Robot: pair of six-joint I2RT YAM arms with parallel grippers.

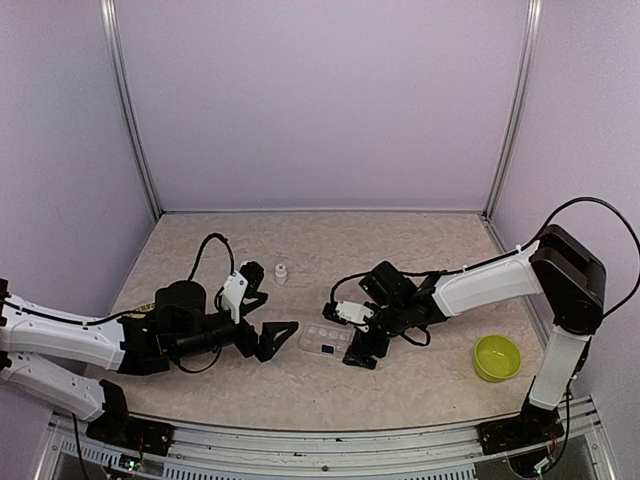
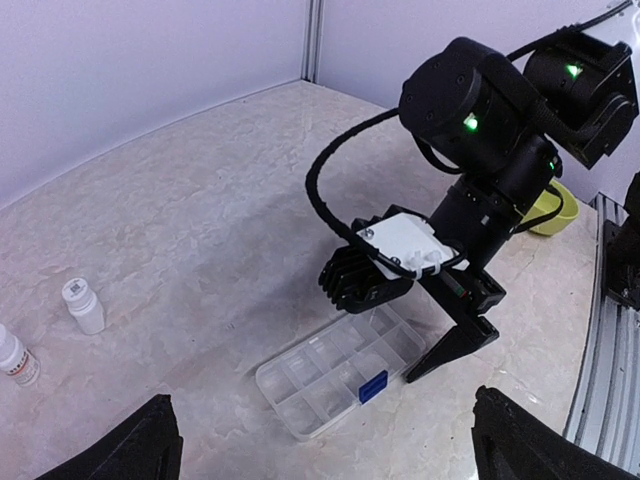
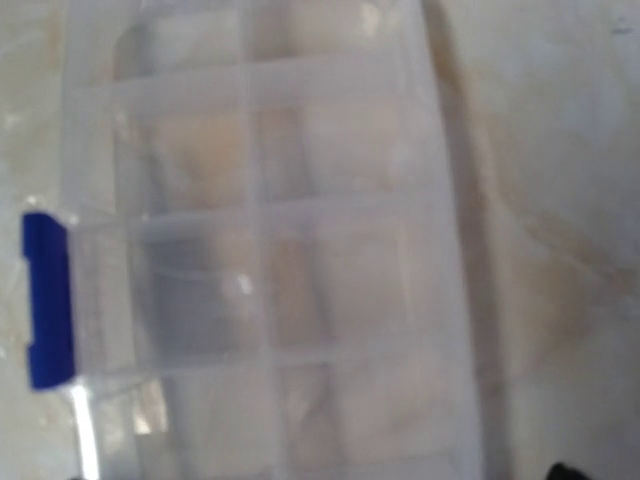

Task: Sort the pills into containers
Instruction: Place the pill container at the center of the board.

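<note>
The container (image 1: 322,341) is a flat clear compartment box with a blue latch (image 2: 372,385), and its lid lies flat. My right gripper (image 1: 355,335) hangs over its right end, open. In the left wrist view my right arm's ribbed wrist camera is at the far side of the container (image 2: 335,375) and one finger (image 2: 455,345) stands by the near right corner. My left gripper (image 1: 272,312) is open just left of the box with nothing between its fingers (image 2: 140,448). The right wrist view is a blurred close-up of the container (image 3: 300,260). I cannot make out any pills.
Two small white bottles (image 2: 85,305) (image 2: 15,357) stand to the left of the box; one bottle (image 1: 281,272) shows in the top view. A lime-green bowl (image 1: 497,357) sits at the right near the right arm's base. Purple walls enclose the table.
</note>
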